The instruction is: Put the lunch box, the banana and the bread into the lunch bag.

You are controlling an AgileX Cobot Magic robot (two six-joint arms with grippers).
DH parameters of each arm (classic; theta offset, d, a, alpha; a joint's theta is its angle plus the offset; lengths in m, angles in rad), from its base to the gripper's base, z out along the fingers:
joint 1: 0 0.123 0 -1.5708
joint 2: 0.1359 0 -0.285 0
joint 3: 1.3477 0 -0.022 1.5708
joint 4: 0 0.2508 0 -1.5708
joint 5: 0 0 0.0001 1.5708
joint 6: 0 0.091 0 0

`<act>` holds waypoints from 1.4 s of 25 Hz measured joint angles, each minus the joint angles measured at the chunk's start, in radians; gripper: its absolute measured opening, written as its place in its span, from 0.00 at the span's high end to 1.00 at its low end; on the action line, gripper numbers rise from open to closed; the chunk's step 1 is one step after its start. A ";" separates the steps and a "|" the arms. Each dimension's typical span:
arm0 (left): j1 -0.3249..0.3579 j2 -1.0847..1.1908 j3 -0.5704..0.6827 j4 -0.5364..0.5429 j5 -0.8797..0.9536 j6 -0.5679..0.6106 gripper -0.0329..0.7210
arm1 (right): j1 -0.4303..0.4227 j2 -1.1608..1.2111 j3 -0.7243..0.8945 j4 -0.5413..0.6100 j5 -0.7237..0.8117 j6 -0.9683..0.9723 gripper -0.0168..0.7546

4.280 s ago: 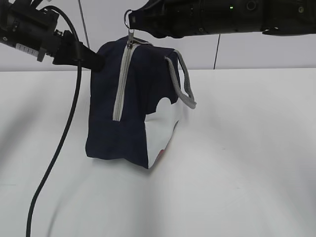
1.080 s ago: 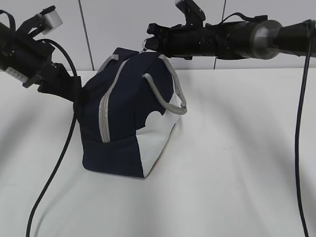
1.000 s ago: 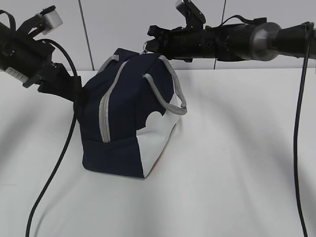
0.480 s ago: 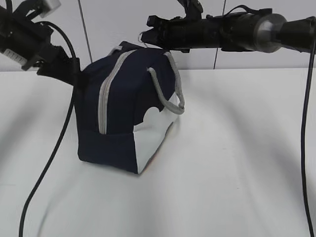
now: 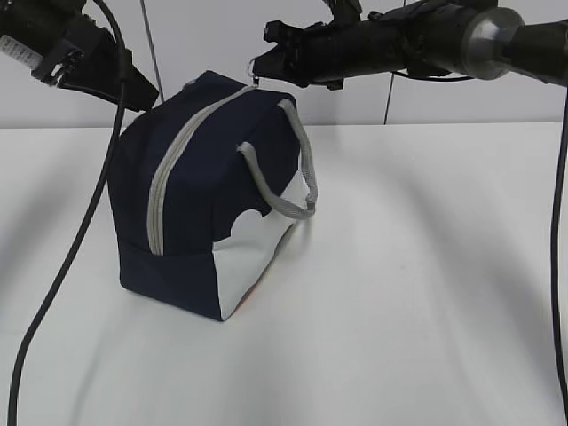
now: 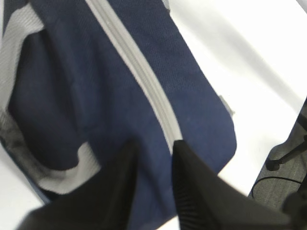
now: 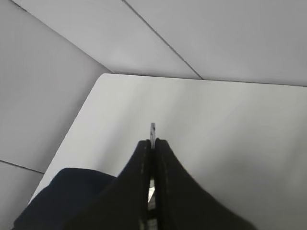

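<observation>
Your lunch bag (image 5: 200,191) sits left of centre in the exterior view, standing on the white table (image 5: 417,293), its navy body upright, the white lower panel facing the camera and the grey zipper (image 5: 173,177) running closed from the top down the near end. One grey webbing handle (image 5: 284,177) droops over the right side. At the top of the bag, your right gripper (image 5: 259,64) reaches in from the upper right with its fingers pressed together on the zipper's ring pull (image 5: 253,69); the right wrist view shows a thin metal piece pinched between the tips. Your left gripper (image 6: 152,158) hangs over the bag's far left upper corner, fingers slightly spread with the zipper band just beside them, holding nothing that you can see. Behind the table stands a pale grey panelled wall (image 5: 204,35) with dark seams, and black cables (image 5: 62,266) trail down the left of the frame.
</observation>
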 joint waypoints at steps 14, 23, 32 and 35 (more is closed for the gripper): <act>0.000 0.039 -0.046 -0.039 -0.283 -0.138 0.43 | -0.006 0.000 0.000 -0.006 -0.026 0.019 1.00; -0.024 0.235 -0.277 -0.056 -0.217 -0.168 0.41 | -0.006 0.000 0.000 -0.008 -0.027 0.019 1.00; -0.090 0.342 -0.416 0.093 -0.169 -0.279 0.41 | -0.006 0.000 0.000 -0.008 -0.027 0.019 1.00; -0.090 0.345 -0.419 0.094 -0.170 -0.282 0.41 | -0.006 0.000 0.000 -0.008 -0.027 0.019 1.00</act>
